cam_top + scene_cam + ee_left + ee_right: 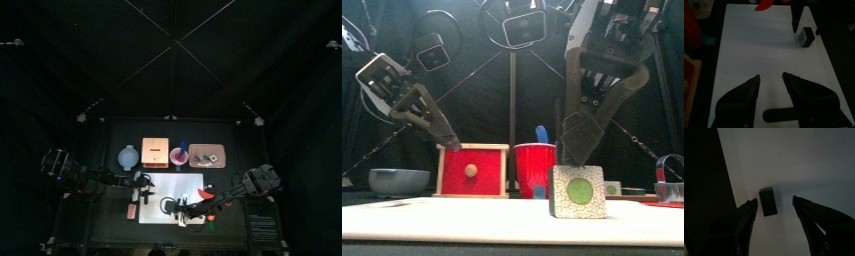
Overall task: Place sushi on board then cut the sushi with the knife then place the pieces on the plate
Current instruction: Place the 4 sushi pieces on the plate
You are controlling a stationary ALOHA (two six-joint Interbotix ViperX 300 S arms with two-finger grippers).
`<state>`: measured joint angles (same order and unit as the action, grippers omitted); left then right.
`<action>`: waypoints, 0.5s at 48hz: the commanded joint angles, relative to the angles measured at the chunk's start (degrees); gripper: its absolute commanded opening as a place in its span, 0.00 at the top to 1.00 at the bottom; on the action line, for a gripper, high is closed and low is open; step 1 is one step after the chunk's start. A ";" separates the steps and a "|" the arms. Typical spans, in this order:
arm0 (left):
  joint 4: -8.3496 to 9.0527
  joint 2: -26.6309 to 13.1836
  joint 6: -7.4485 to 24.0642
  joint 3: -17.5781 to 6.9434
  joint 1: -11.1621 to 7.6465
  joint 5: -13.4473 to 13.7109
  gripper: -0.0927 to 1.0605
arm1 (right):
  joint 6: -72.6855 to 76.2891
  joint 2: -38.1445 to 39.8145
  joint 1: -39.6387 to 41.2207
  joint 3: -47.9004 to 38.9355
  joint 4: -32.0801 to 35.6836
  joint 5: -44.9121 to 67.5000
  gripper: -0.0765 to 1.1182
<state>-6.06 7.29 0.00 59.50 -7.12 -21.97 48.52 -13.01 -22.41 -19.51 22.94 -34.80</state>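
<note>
Sushi piece (579, 192) stands on edge on the white board (462, 215), right of the middle, green centre facing front. Right gripper (773, 202) hangs directly over it with the jaws spread either side. They are not touching it, as far as the right wrist view shows. This reads as a pick for the plate, though it could be a release; can't tell.

If you're picking:
- Come straight down and keep the piece centred.
- Pinch across its thin way and close gently so it doesn't tip.
- Lift clear before swinging to the pink tray (221, 162) at back right.

Left gripper (771, 77) hovers over the board's left part, spread and empty; keep it out of the path.

Counts:
- one sushi piece on the board, more in the tray
- one board
- one tray
- one red cup (536, 165) with one blue knife (541, 132) showing
- one wooden box (476, 170)
- one bowl (398, 180)
- two grippers

The tray, cup, box and bowl are all behind the board on the tabletop (107, 225).
</note>
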 commanded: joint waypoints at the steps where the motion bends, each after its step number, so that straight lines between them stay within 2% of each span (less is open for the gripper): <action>1: -0.09 0.53 0.00 -0.62 0.09 -0.18 0.22 | 0.00 0.44 0.00 1.32 -0.18 0.70 0.18; 8: 0.00 0.53 -0.09 -0.62 0.09 -0.18 0.22 | 0.00 -1.58 0.44 0.97 0.00 0.88 0.21; 18: 0.00 0.53 0.00 -0.62 0.09 -0.18 0.22 | 0.18 -0.97 0.62 0.26 0.00 1.14 0.38; 24: -0.09 0.44 -0.09 -0.62 -0.18 -0.18 0.22 | 0.09 2.29 1.58 -0.44 0.44 -0.62 0.41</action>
<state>-6.15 7.29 -0.09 59.50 -7.12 -21.88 48.60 -15.47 -21.80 -20.21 22.94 -34.63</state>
